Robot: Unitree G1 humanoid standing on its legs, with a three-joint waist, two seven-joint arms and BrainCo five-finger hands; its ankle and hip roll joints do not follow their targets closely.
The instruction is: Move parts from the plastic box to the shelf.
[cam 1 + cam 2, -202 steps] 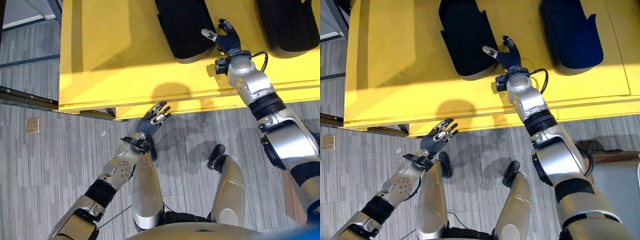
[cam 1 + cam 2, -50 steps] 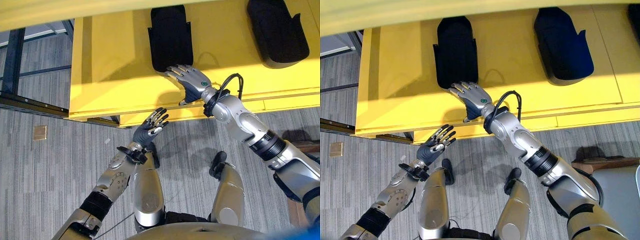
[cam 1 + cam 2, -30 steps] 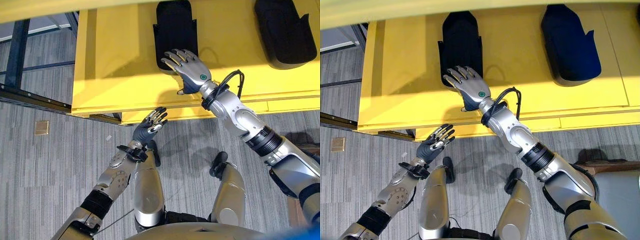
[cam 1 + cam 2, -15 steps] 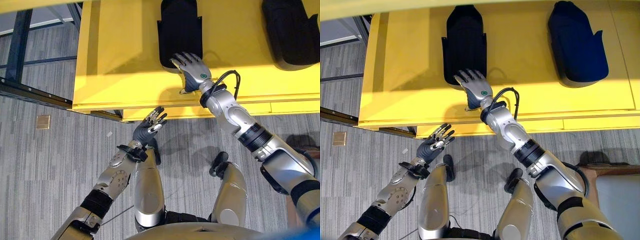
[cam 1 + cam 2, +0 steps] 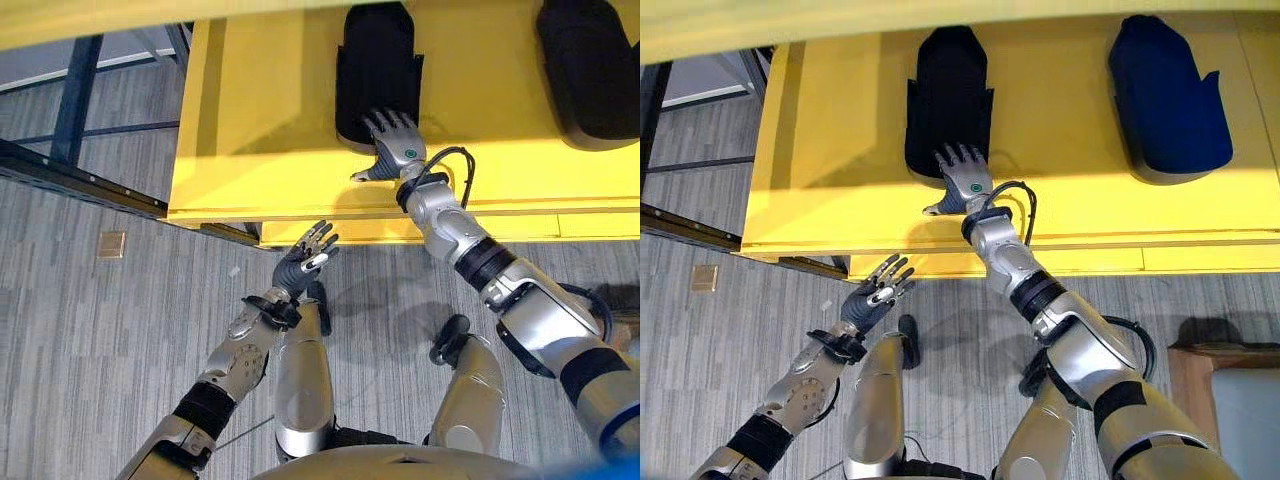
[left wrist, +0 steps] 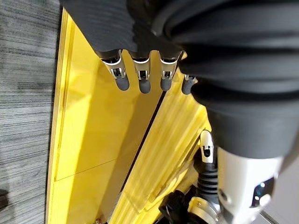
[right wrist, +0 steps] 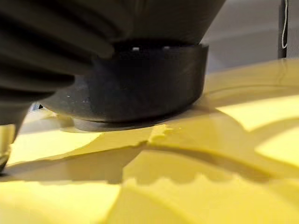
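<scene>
Right hand [image 5: 395,143] — now against black part [image 5: 378,60]

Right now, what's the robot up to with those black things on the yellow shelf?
The robot's right hand lies with straight fingers on the near end of a black part on the yellow shelf. It looks to be moving into place to grip it. A second black part sits farther to the right on the same shelf. The left hand hovers open below the shelf's front edge, holding nothing.
</scene>
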